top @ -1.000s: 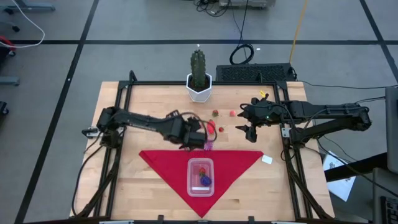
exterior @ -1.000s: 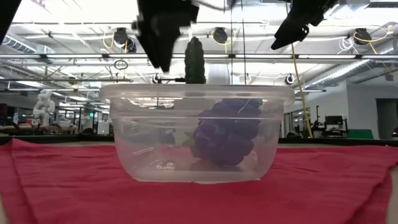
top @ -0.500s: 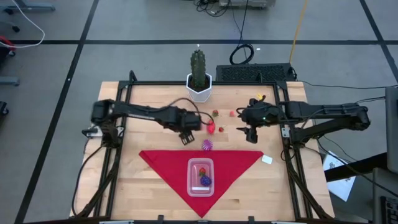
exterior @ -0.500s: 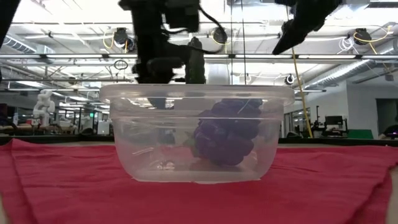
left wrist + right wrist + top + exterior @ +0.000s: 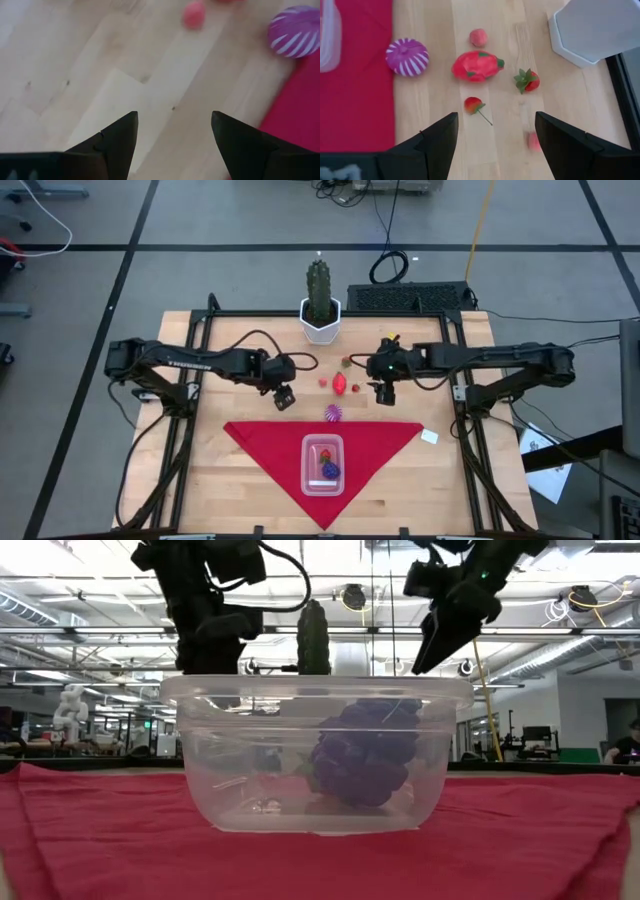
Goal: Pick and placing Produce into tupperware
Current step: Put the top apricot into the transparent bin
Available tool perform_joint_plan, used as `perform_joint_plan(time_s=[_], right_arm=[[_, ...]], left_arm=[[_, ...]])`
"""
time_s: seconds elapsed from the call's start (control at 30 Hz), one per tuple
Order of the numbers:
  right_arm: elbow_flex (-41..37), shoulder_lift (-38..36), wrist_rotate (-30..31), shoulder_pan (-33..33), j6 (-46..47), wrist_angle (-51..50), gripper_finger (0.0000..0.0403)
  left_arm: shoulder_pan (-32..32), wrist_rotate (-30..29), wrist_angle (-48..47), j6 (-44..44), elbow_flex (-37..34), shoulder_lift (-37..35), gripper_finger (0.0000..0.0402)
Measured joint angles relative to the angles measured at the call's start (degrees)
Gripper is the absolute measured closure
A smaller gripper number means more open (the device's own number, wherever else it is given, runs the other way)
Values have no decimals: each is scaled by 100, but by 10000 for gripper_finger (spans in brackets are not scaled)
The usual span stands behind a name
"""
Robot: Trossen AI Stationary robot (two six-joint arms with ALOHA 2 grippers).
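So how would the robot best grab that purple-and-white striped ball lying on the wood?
The round purple-and-white striped toy sits free on the wooden table, just off the red cloth's edge. Probably best to come straight down and pinch across its widest middle, since a ball offers no better handle. The open right gripper hovers near it, and the open left gripper is close too.

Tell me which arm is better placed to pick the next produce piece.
Probably the right. The right end effector is open above the loose pieces, with the small red fruit just ahead of it. The left end effector, also open, sits farther aside over bare table.
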Motion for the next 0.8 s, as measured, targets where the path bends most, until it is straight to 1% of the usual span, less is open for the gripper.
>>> perform_joint_plan(time_s=[0.1, 0.2, 0.3, 0.4, 0.53, 0.6, 0.8], right_arm=[[0, 103, -2, -73, 0, 72, 149], [0, 186, -2, -164, 0, 76, 149], [0, 249, 0, -250, -36, 57, 149], [0, 249, 3, -406, -296, -34, 149], [0, 249, 155, -682, -459, -160, 149], [0, 247, 152, -785, -457, -286, 149], [0, 247, 135, -964, -357, -1074, 149]], left_arm=[[0, -16, 74, 402, 2, 61, 144], [-8, -172, 163, 616, 1, 54, 144], [2, -253, 253, 699, 4, 56, 144], [-5, -366, 298, 705, 4, 56, 144], [-3, -524, 291, 704, 4, 56, 144], [0, -552, 287, 703, 4, 56, 144], [-4, -650, 275, 710, 4, 56, 144]])
